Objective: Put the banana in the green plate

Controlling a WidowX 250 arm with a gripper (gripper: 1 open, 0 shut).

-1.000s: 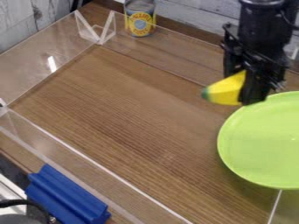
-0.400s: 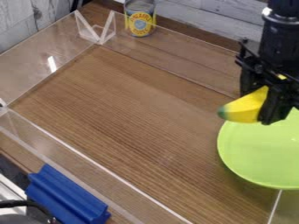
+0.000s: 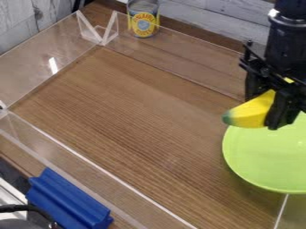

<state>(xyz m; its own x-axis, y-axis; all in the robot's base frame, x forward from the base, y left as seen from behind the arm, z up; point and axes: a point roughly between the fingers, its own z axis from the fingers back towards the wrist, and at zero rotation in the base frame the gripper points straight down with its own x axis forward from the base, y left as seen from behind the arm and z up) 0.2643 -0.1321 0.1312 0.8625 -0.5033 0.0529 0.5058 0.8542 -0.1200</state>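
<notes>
The black gripper holds the yellow banana tight, up over the edge of the green plate. A yellow can stands far back on the wooden table.

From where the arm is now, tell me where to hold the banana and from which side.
Keep the hold the tool already has: across the banana near its right end, from above. The banana lies roughly level, its left end jutting free over the green plate edge.

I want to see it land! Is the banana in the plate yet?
Not yet. The banana hangs in the shut jaws above the green plate's edge.
</notes>
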